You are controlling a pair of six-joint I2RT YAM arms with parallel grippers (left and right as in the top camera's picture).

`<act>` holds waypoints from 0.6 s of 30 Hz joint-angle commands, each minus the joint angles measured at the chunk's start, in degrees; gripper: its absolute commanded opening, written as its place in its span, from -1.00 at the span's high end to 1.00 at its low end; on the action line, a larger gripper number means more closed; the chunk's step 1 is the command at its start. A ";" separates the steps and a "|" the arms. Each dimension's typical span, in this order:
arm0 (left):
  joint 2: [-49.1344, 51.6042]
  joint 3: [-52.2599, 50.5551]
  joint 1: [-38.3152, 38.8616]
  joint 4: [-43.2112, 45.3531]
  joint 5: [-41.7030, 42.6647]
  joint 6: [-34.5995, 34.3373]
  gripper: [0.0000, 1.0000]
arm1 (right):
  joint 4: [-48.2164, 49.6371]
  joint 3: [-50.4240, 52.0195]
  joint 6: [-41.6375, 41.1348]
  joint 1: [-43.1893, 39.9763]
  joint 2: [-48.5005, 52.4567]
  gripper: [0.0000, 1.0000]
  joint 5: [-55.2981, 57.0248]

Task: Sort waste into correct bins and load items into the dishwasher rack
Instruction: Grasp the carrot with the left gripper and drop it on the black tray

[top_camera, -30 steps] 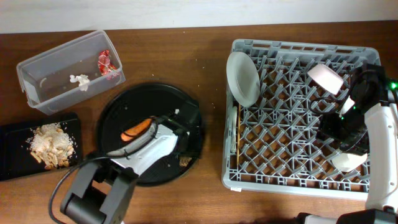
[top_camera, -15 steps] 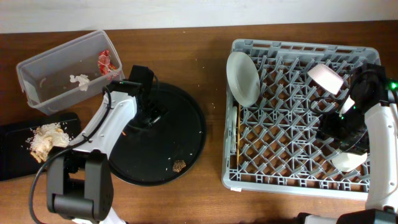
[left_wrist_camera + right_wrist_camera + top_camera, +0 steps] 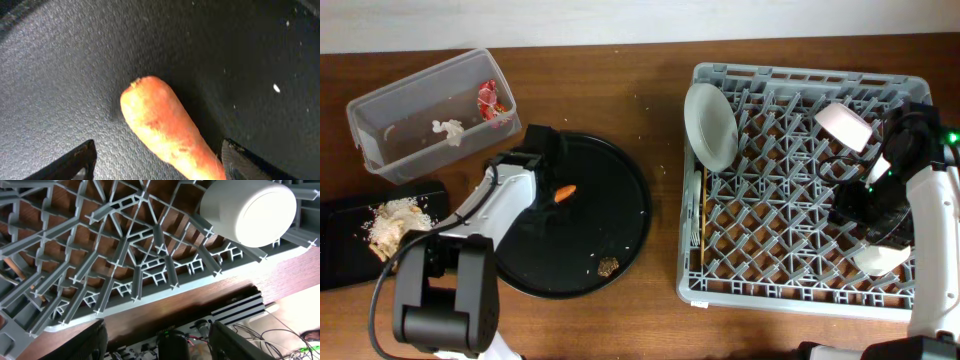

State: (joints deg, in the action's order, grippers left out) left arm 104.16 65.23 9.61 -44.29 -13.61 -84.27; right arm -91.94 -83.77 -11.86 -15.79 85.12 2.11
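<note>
An orange carrot (image 3: 563, 192) lies on the large round black tray (image 3: 620, 200). In the left wrist view the carrot (image 3: 160, 120) sits between the spread fingers of my left gripper (image 3: 157, 167), which is open around its near end; overhead, that gripper (image 3: 546, 188) is at the tray's left side. A small brown lump (image 3: 609, 267) lies at the tray's front. My right gripper (image 3: 870, 205) hangs open and empty over the grey dishwasher rack (image 3: 790, 292), near a white cup (image 3: 247, 211). The rack also holds a white plate (image 3: 710, 125) and a pale bowl (image 3: 845, 125).
The clear tub (image 3: 380, 105) at the back left holds a red wrapper (image 3: 490, 100) and a white napkin (image 3: 448, 130). The flat black tray (image 3: 340, 255) at the left edge holds rice and beige scraps (image 3: 392, 225). Thin utensils (image 3: 696, 210) stand along the rack's left side.
My left arm has swung from the round tray's right side to its back-left side and now faces the carrot, which lies slightly further right. The right arm has not moved.
</note>
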 commanded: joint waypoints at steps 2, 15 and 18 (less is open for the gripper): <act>-0.02 -3.02 -0.79 0.81 -1.27 -0.09 -0.39 | -0.22 -0.26 -0.39 -0.35 -0.50 -0.36 -0.13; -9.68 -4.20 -1.62 -1.07 -1.84 32.15 0.99 | -0.17 -0.26 -0.39 -0.35 -0.50 -0.36 -0.13; -23.02 -4.20 -12.52 -1.62 -5.99 32.81 0.91 | -0.17 -0.26 -0.39 -0.35 -0.50 -0.36 -0.13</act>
State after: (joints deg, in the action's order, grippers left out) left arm 88.03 60.64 4.64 -46.00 -15.53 -53.47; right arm -91.94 -83.77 -11.86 -15.79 85.12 2.11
